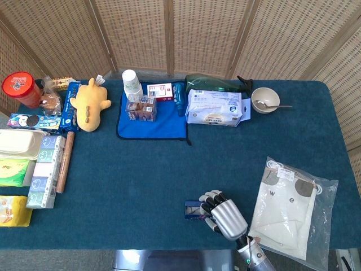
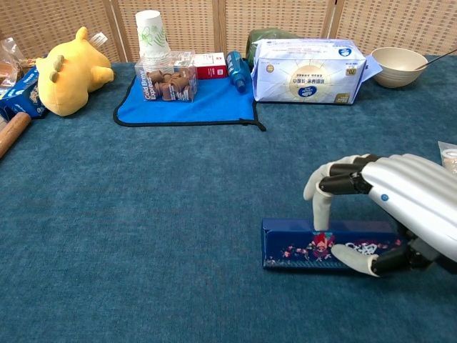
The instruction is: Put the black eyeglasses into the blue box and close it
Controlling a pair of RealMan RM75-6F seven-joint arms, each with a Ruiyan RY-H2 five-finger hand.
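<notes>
Blue flat floral-printed box (image 2: pixel 325 244), lower right of frame on the teal felt table (image 2: pixel 178 200), lid still partly open. Black eyeglasses not visible, presumably inside. Right hand (image 2: pixel 378 207) clasps the box, fingers over top, thumb on front. Closing step; next: press lid flush, release.

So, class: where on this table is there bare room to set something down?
The widest bare patch lies mid-table, between the blue mat and the blue box under the right robot hand. Another lies between the bowl and bagged clothing. The left edge and back row are crowded.
</notes>
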